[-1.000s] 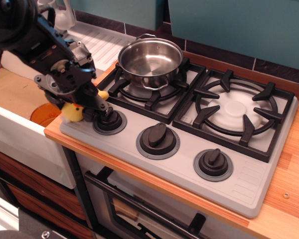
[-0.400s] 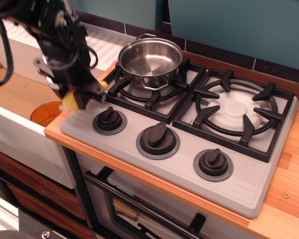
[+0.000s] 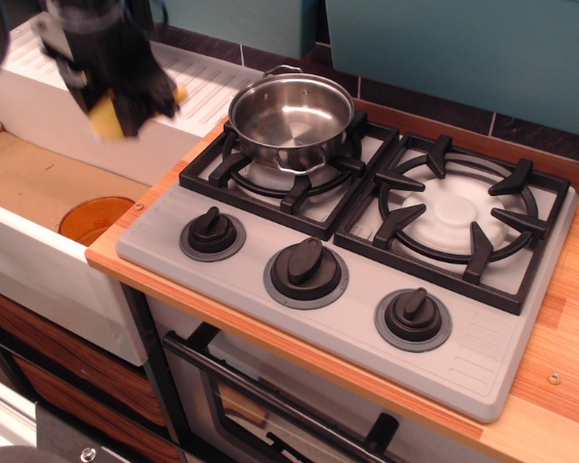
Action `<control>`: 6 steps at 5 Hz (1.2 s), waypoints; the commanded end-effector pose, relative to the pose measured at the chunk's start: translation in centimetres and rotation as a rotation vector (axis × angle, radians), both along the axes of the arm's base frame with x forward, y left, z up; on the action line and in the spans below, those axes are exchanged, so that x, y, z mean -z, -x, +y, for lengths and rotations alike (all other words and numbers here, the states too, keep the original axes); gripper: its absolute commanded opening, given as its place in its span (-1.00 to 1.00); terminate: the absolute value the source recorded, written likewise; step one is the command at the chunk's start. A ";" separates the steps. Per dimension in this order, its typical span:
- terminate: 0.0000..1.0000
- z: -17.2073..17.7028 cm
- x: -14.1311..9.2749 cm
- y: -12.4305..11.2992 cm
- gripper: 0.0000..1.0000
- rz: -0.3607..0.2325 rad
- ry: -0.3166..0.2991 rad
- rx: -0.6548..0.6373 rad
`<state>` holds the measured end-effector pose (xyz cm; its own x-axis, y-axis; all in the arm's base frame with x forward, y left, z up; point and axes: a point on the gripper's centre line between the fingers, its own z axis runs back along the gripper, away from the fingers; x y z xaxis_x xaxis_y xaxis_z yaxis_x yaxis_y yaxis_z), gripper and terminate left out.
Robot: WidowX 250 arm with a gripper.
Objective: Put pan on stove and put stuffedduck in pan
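The pan (image 3: 291,118) sat on the far-left burner of the stove (image 3: 352,241), squarely over the black grate, so the first half of the task looked done and the step in hand was judged to be carrying the stuffedduck (image 3: 106,118) across to it. The claw (image 3: 116,101) hung high at the far left, above the white draining board (image 3: 207,82) and well clear of the stove; it was blurred, but yellow plush showed at its lower tip and a second yellow patch on its right side, so it appeared closed on the duck, though how wide the jaws stood could not be told. To do this well, the arm would want to hold its height while travelling right, since the pan's rim and its near loop handle (image 3: 294,166) stood proud of the grate and a low approach could knock the pan off the burner. The duck looked soft and floppy, so it would likely dangle; release should come only once it was centred over the pan's bottom and lowered inside the rim, or it might catch the edge and tumble onto the bench (image 3: 560,357).
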<state>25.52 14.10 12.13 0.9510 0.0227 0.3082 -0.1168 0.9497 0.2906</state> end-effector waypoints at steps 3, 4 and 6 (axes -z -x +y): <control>-1.00 -3.3 -3.7 -8.2 -1.00 -0.037 0.047 0.064; -1.00 -4.7 -3.5 -9.0 -1.00 -0.045 0.053 0.060; -1.00 -6.7 -2.9 -11.2 -1.00 -0.060 0.075 0.086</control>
